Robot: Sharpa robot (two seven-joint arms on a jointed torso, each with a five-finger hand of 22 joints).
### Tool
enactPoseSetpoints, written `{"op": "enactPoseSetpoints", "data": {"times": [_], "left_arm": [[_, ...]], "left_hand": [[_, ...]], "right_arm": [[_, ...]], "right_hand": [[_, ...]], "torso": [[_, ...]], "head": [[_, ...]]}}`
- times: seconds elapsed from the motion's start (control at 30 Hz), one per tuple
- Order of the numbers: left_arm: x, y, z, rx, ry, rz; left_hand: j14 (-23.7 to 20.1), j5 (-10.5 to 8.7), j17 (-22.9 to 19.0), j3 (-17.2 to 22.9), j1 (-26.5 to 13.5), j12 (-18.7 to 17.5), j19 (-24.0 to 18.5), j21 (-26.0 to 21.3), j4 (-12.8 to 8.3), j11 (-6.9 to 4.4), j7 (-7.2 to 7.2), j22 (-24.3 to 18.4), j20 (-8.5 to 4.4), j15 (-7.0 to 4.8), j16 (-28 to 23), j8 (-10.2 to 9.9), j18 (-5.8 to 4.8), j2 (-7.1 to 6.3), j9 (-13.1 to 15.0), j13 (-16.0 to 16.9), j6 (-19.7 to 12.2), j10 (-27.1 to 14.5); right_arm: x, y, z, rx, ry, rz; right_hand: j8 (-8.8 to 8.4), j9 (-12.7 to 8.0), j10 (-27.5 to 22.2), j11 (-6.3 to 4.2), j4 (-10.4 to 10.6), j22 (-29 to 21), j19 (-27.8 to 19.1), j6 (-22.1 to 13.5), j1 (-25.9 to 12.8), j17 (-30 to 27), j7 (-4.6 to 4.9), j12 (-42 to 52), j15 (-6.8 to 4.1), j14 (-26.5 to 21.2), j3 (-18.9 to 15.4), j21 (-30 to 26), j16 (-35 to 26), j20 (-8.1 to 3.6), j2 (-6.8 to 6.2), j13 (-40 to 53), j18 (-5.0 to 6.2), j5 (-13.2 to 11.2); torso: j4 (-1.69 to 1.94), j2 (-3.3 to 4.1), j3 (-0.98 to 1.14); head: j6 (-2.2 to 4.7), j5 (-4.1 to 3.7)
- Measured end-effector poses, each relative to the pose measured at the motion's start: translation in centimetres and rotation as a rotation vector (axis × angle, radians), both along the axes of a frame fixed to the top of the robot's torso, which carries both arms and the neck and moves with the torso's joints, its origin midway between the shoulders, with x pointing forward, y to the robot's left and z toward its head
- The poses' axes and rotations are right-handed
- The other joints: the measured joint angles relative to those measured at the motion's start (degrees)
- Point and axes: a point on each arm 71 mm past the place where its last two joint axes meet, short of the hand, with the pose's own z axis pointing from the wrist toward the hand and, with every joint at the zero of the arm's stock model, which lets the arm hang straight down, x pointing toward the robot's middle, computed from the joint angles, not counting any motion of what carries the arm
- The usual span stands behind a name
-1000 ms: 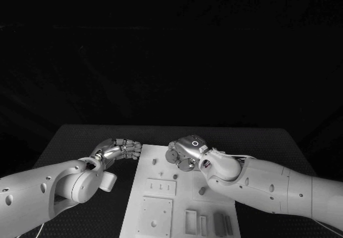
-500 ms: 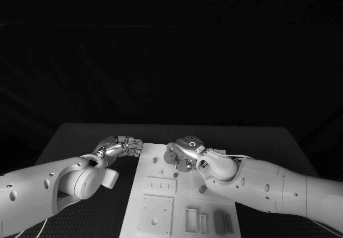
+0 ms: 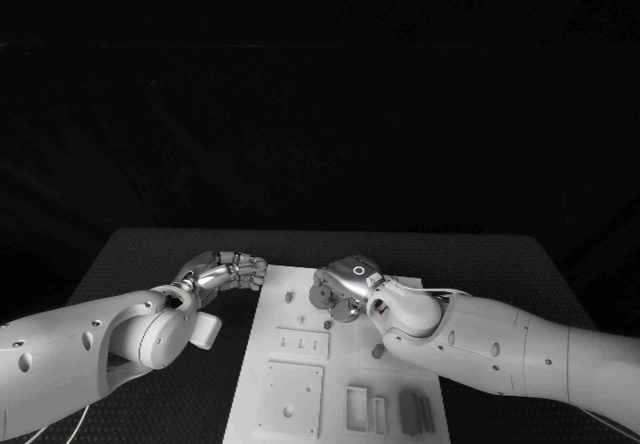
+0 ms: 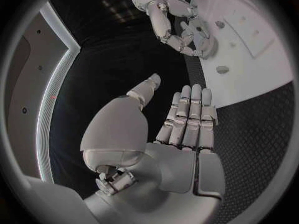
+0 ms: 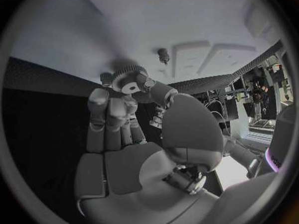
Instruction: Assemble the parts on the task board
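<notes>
The white task board (image 3: 274,407) lies in the middle of the table. My right hand (image 3: 350,285) hovers over its far end and pinches a small toothed gear (image 5: 131,80) between thumb and fingertips; the gear (image 3: 325,296) is just above the board. A short peg (image 5: 164,55) stands on the board close to the left of the gear. My left hand (image 3: 227,271) hangs beside the board's far left corner and holds nothing; its fingers (image 4: 189,115) are straight and side by side, thumb apart. The right hand (image 4: 176,26) with the gear also appears in the left wrist view.
More pegs (image 3: 289,298) (image 3: 326,328) stand on the board. Two square plates (image 3: 301,347) (image 3: 291,393) sit nearer me, with slots (image 3: 358,409) and dark upright pieces (image 3: 408,413) at the near right. Black table (image 3: 147,268) surrounds the board.
My left hand has drifted slightly toward the table's far side, next to the board's corner. The right hand with the gear has hardly moved.
</notes>
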Motion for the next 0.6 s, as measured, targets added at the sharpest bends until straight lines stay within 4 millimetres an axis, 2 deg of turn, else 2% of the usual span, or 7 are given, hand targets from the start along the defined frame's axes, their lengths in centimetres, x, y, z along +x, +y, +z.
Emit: {"op": "enactPoseSetpoints", "data": {"times": [0.6], "left_arm": [[0.02,-0.02,0.00,0.000,0.000,0.000]], "left_hand": [[0.00,0.00,0.04,0.15,-0.01,0.00,0.00,0.00,-0.15,0.00,0.00,-0.01,0.00,0.00,0.00,0.00,-0.27,0.01,0.00,0.00,0.00,0.00]], "right_arm": [[0.31,0.34,-0.13,-0.004,-0.001,-0.007]], "right_hand": [[0.07,0.03,-0.02,-0.02,0.17,0.00,-0.01,0.06,-0.15,0.05,-0.06,-0.15,0.11,0.09,0.17,-0.01,-0.20,0.01,-0.15,-0.12,0.01,0.00]], "torso": [[0.04,-0.01,-0.01]], "head": [[0.08,-0.02]]}}
